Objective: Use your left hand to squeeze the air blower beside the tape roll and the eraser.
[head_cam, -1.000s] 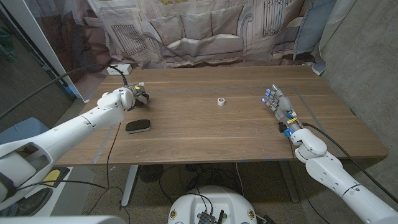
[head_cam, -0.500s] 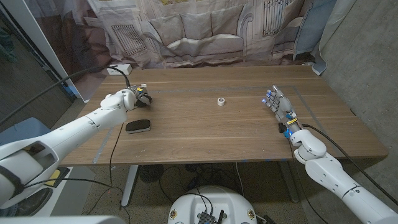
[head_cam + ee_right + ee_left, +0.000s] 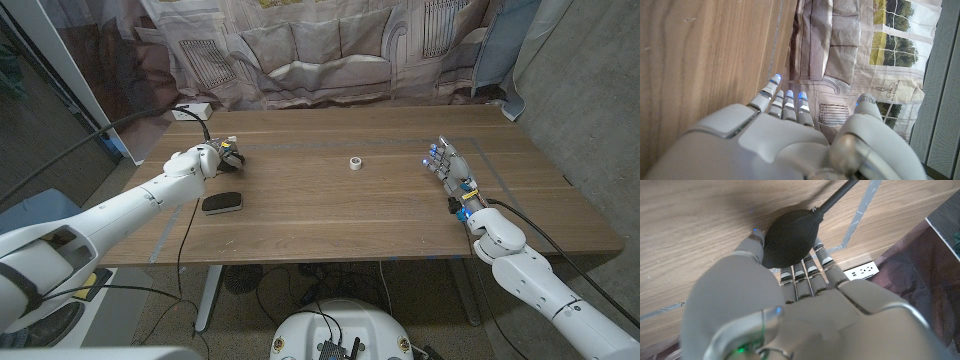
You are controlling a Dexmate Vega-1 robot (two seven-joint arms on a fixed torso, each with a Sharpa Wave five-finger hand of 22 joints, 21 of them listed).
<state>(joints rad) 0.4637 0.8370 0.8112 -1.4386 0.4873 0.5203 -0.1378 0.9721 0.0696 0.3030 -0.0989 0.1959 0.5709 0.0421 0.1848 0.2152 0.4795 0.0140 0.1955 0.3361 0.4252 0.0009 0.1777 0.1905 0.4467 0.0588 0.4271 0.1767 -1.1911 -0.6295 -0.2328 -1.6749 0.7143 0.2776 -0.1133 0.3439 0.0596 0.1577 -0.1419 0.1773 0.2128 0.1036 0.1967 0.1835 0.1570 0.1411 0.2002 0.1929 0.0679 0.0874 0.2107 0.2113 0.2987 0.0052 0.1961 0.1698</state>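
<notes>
The black air blower (image 3: 232, 156) lies at the table's far left; in the left wrist view its round bulb (image 3: 789, 238) sits between my left hand's thumb and fingers (image 3: 816, 260), its thin nozzle pointing away. My left hand (image 3: 205, 158) grips the bulb. The black eraser (image 3: 222, 203) lies nearer the front edge, just apart from that hand. A small white tape roll (image 3: 355, 162) stands near the table's middle. My right hand (image 3: 449, 169) stands on its edge at the right with fingers apart and holds nothing; its fingertips (image 3: 788, 95) reach over bare wood.
A white power strip (image 3: 194, 110) with a black cable lies at the far left corner and appears beyond the blower (image 3: 862, 271). Grey tape lines (image 3: 300, 148) cross the wooden table (image 3: 330, 215). A printed curtain hangs behind.
My left hand has shifted slightly forward onto the air blower and its fingers have opened a little around the bulb. The right hand has not moved.
</notes>
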